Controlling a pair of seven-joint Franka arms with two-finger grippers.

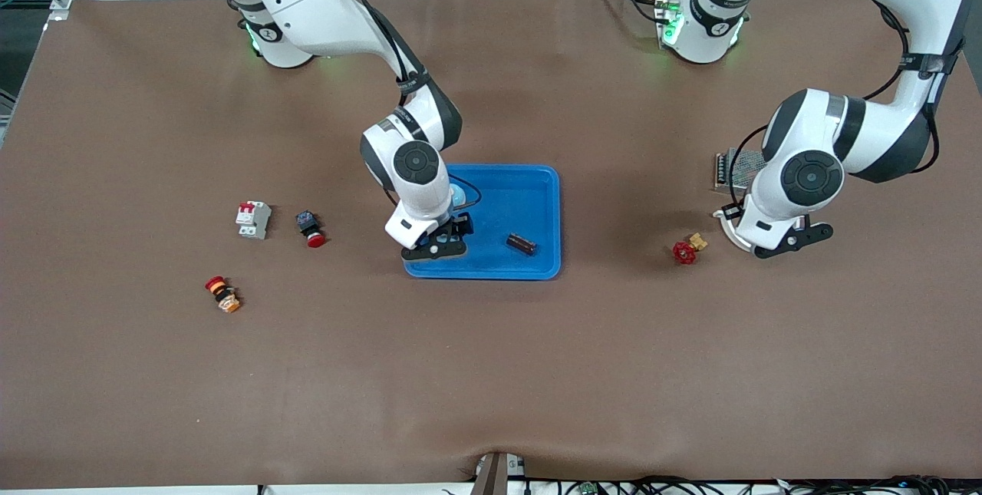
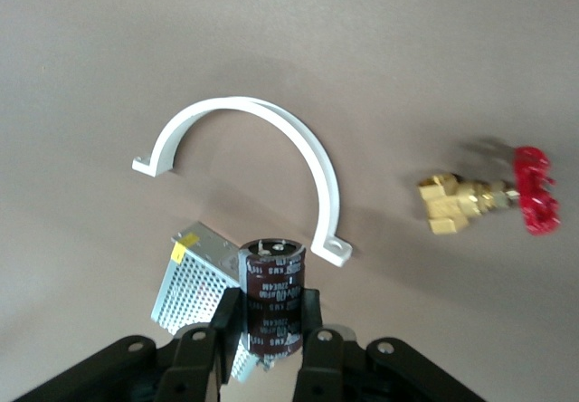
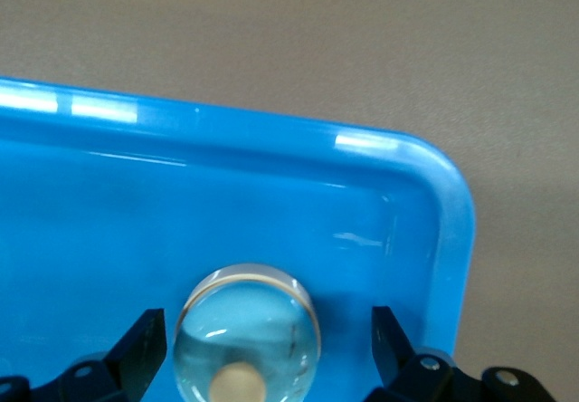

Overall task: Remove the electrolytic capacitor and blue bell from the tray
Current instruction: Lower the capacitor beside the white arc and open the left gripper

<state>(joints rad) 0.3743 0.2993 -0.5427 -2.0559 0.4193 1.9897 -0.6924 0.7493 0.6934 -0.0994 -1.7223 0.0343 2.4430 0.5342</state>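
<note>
The bell [image 3: 246,334], a shiny dome with a pale button, stands in the blue tray [image 3: 271,194] near one corner. My right gripper [image 3: 267,330] is open, with one finger on each side of the bell and apart from it. In the front view this gripper [image 1: 446,237] is over the tray's [image 1: 537,196] end toward the right arm, and the bell [image 1: 458,193] shows beside the wrist. My left gripper [image 2: 271,330] is shut on the capacitor [image 2: 274,293], a dark brown cylinder held upright. It hangs over the table [image 1: 790,240] above a white curved clamp [image 2: 262,148].
A dark brown cylinder [image 1: 521,243] lies in the tray. A red-handled brass valve [image 1: 686,250] and a metal mesh box [image 1: 736,167] lie by the left gripper. A white breaker [image 1: 253,219] and two red push buttons [image 1: 311,228] [image 1: 222,294] lie toward the right arm's end.
</note>
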